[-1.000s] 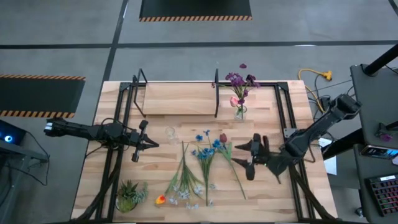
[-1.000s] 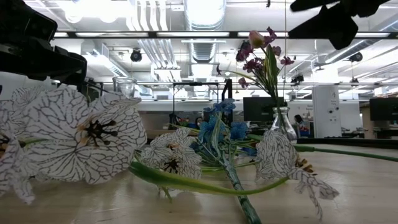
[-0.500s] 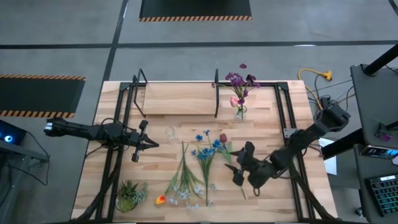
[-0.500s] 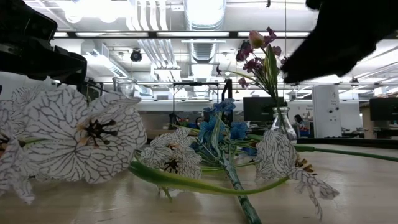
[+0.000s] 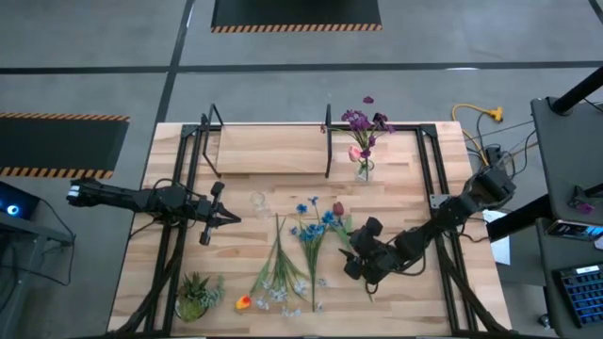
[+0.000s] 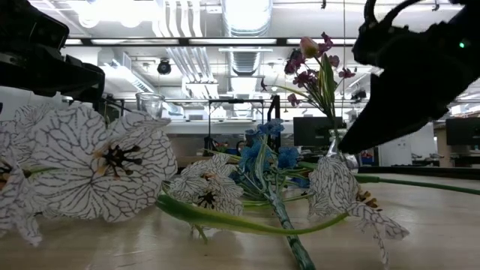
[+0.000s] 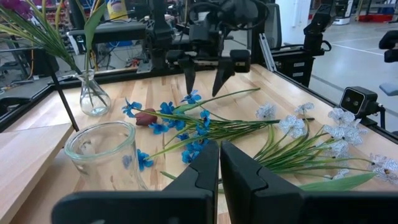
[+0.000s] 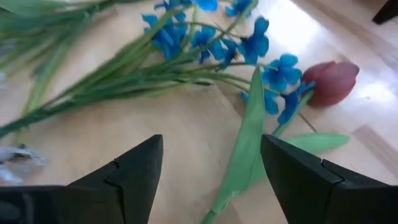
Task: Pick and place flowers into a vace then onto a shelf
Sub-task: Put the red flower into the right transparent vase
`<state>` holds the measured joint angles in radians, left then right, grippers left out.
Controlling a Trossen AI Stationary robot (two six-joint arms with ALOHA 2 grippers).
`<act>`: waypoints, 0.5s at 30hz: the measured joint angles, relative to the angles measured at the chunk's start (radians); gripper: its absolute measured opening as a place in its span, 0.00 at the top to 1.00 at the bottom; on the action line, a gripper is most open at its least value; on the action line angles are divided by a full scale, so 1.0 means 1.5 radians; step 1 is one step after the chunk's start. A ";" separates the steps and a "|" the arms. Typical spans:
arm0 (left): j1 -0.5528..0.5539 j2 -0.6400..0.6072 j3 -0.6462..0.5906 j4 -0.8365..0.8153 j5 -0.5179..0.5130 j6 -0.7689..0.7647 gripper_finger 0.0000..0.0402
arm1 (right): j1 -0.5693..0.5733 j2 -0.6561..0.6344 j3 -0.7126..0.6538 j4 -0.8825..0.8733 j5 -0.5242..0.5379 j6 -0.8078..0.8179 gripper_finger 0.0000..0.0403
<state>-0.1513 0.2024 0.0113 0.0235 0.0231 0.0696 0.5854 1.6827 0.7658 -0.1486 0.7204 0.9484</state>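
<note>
Over the flowers [image 5: 316,240], right gripper [image 5: 354,256] now lower.

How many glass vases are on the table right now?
2: an empty jar near the table's middle, in front of the shelf, and a small bud vase holding flowers at the shelf's right end. None seems hidden.

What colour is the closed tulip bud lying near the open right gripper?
Dark red closed tulip bud, clearest in the right wrist view, beside small blue blossoms.
</note>
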 joint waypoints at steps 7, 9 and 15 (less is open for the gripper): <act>0.000 0.000 0.000 0.000 0.000 0.000 1.00 | -0.007 0.030 0.000 -0.024 0.000 0.002 0.39; 0.000 0.000 0.000 0.000 0.000 0.000 1.00 | -0.009 0.035 0.000 -0.024 -0.009 0.002 0.40; 0.000 0.000 0.000 0.000 0.000 0.000 1.00 | -0.011 0.036 0.000 -0.081 -0.012 0.025 0.43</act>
<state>-0.1509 0.2024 0.0113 0.0231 0.0231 0.0696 0.5690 1.7374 0.7654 -0.2695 0.7027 0.9854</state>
